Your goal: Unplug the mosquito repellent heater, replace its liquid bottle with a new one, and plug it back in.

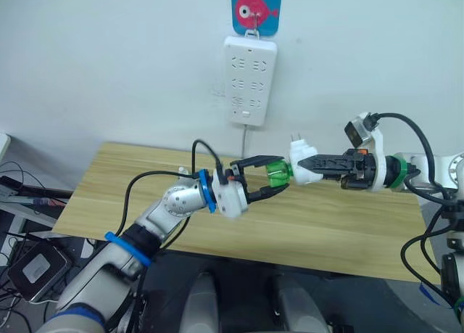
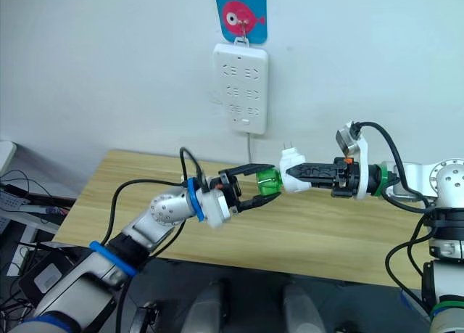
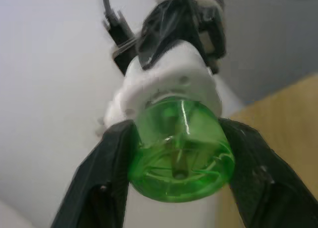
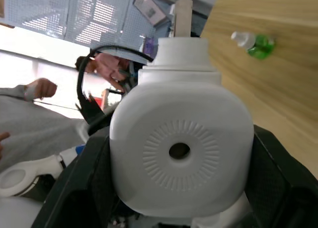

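So the right gripper point(image 1: 308, 164) is clamped around the white mosquito repellent heater point(image 1: 301, 162), holding it up in the air over the table point(image 1: 341, 224) with its plug prongs pointing up toward the wall. Straight off the heater's other end is the green bottle point(image 1: 277, 173), and the left gripper point(image 1: 270, 176) has one finger above and one below it. In the left wrist view the fingers point(image 3: 107, 163) sit right against the bottle's sides, so I'd call it pinching the bottle, though how hard it's squeezing I can't really tell. The bottle still looks seated in the heater's collar, so my read is we're mid-swap, with the old bottle coming out. To do it well: keep the right gripper rock solid so the heater doesn't spin along, and have the left one twist around the bottle's own axis before pulling straight away, not at an angle, or the wick could snag. Hold the bottle near its base so it doesn't slip on that smooth plastic. Behind the left gripper, lying on the table, there's a second little green bottle with a white cap point(image 4: 252, 43), presumably the fresh one. Up on the wall beyond both grippers hangs the white power strip point(image 1: 250, 79), under a blue hook with a pink fish point(image 1: 256, 9).
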Controlling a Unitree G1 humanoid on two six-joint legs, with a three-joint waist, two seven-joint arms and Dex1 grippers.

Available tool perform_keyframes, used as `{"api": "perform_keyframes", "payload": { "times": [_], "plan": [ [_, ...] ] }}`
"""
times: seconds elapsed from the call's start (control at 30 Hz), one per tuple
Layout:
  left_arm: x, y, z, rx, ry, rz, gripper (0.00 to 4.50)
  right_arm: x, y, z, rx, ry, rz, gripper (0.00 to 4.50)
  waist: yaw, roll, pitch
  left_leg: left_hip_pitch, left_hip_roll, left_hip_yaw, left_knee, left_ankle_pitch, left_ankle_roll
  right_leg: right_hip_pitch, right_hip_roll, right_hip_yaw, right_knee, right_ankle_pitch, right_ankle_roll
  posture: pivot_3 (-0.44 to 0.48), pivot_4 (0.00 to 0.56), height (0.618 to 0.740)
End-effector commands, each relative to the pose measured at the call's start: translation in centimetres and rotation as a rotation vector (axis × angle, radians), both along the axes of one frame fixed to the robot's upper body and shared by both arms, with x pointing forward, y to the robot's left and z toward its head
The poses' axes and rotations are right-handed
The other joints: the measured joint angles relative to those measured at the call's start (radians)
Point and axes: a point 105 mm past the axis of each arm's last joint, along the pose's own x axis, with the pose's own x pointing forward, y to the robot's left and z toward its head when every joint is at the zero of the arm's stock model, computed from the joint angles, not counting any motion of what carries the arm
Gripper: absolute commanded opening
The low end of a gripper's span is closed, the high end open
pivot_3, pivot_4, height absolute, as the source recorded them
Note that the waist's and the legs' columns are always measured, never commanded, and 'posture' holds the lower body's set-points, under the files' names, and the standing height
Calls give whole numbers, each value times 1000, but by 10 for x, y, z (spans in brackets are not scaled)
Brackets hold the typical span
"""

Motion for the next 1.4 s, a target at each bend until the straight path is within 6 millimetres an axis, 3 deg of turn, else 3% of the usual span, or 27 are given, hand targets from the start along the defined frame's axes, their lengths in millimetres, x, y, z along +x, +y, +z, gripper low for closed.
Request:
{"api": "perform_keyframes", "payload": {
  "times": [0.03, 0.13, 0.23, 0.3, 0.5, 0.67, 0.77, 0.9, 1.0, 1.2, 1.4],
  "plan": [
    [-1, 12, 52, -264, 799, -266, 2284, -7, 2, -2, -32, -19, 37, 3016, -3, 1, 1, 1, 0, -1, 1, 0, 0, 0, 0, -1, 1, -1, -1, -53, 251, 740],
    [3, 31, 50, -350, 1196, -407, 2284, -5, 4, -1, -22, -29, 35, 3016, -14, 1, 1, 2, 1, -2, 2, 0, 1, 2, 3, -2, 2, -6, 3, -51, 250, 740],
    [4, 39, 42, -378, 1382, -454, 2284, -4, 4, -1, -22, -32, 34, 3016, -29, 1, 1, 2, 0, -2, 2, 0, 1, 1, 3, -1, 1, -6, 4, -55, 251, 740],
    [-3, 44, 24, -338, 1481, -461, 2284, -1, 2, 0, -19, -33, 15, 3016, -33, 1, 1, 2, 0, -2, 2, 0, 1, 1, 3, -1, 1, -6, 4, -61, 253, 740],
    [-11, 52, 6, -310, 1558, -425, 2284, 11, -15, -1, -36, -19, -87, 3016, -30, 1, 1, 2, 0, 0, 2, 0, 1, 1, 3, 0, 1, -6, 3, -62, 252, 740],
    [-21, 65, -6, -298, 1570, -367, 2284, 29, -56, -8, -139, -6, -285, 3016, -25, 1, 1, 2, -1, 1, 2, 0, 0, 1, 2, 2, -1, -6, 3, -55, 255, 740],
    [-28, 72, -14, -293, 1570, -322, 2284, 36, -88, -31, -335, -22, -410, 3016, -19, 1, 1, 2, -1, 1, 1, 0, 0, 0, 2, 2, -1, -6, 3, -43, 259, 740],
    [-30, 73, -21, -311, 1560, -281, 2284, 42, -140, -99, -801, -53, -527, 3016, -7, 1, 1, 2, 0, 2, 0, 0, 0, -1, 2, 2, -2, -7, 2, -23, 259, 740],
    [-32, 69, -21, -311, 1541, -278, 2284, 41, -166, -125, -1012, -84, -536, 3016, -4, 2, 2, 2, -1, 4, 1, 0, 0, -2, 2, 4, -2, -7, 2, -3, 262, 740],
    [-43, 67, -25, -274, 1526, -268, 2284, 34, -192, -153, -1165, -39, -591, 3016, -5, 3, 2, 2, -1, 5, 0, 0, 0, -1, 1, 5, -1, -7, 2, 21, 263, 740],
    [-45, 67, -26, -282, 1520, -256, 2284, 29, -200, -168, -1169, 63, -658, 3016, 4, 3, 2, 2, -1, 4, 0, 0, 0, -1, 1, 4, -1, -7, 2, 31, 264, 740]
  ]
}}
